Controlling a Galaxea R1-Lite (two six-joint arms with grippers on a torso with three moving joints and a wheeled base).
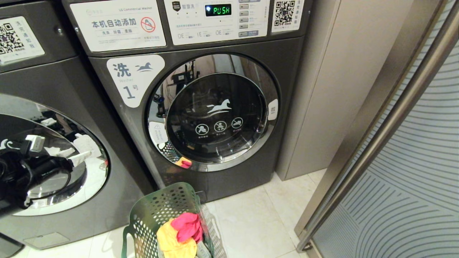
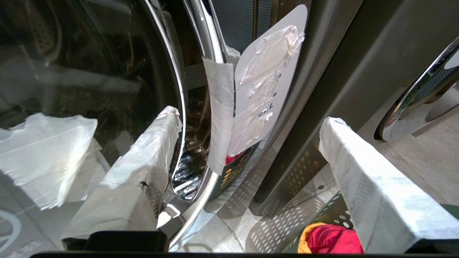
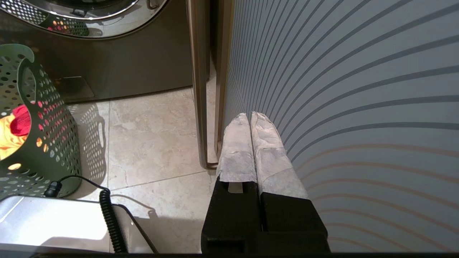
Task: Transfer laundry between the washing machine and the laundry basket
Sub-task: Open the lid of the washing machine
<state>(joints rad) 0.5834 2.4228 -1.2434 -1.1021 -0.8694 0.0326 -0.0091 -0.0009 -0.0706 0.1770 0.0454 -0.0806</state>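
Against the left edge of the head view: the washing machine point(image 1: 53, 89), dark grey, beside the like machine marked 1 point(image 1: 290, 71), whose door is closed. The chrome-rimmed door point(image 1: 102, 161) of the left one looks closed too, though only part of it shows. Nothing can be made out in its drum through the glass.

On the tiled floor point(image 1: 251, 222), just in front of the gap between the two machines: the laundry basket point(image 1: 157, 208), green and perforated. The laundry point(image 1: 179, 233) lies in it, with yellow-orange and pink-red garments on top; any others are hidden.

Left claw point(image 2: 251, 118): spread wide, gripping nothing, close against the door's rim by a taped patch point(image 2: 218, 107), which is probably the handle. One finger point(image 2: 143, 161) sits over the glass.

Right claw point(image 3: 251, 116): fingers pressed together, empty, parked low by the striped sliding panel point(image 3: 358, 89).

Judgement: very early. No garment has been transferred. The door must be opened first, then each piece carried across.
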